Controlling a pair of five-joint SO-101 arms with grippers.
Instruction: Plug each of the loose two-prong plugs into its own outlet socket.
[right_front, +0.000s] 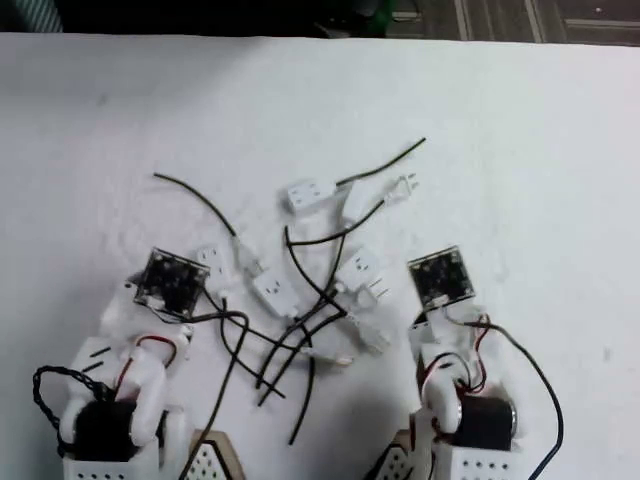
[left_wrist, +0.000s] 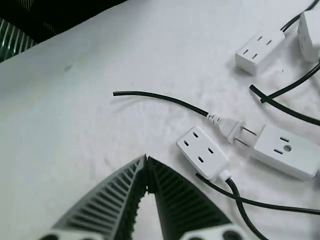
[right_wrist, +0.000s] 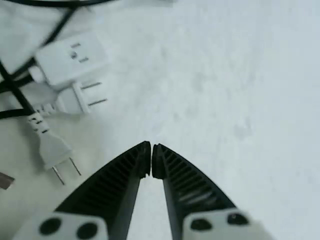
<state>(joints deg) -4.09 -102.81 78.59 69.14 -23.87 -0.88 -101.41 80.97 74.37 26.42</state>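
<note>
this looks like a robotics lab or hobby test bench. a white-covered table (right_front: 540, 130) holds two small robot arms (right_front: 130, 400) built from white printed parts, with a bare circuit board (right_front: 172, 280) and exposed red and black wires (right_front: 130, 360). short black cords (right_front: 195, 195), cut off at one end, lie scattered with plugs (right_front: 403, 187) and white sockets (right_front: 308, 195). a dark floor (right_front: 500, 15) shows beyond the table's far edge.
</note>
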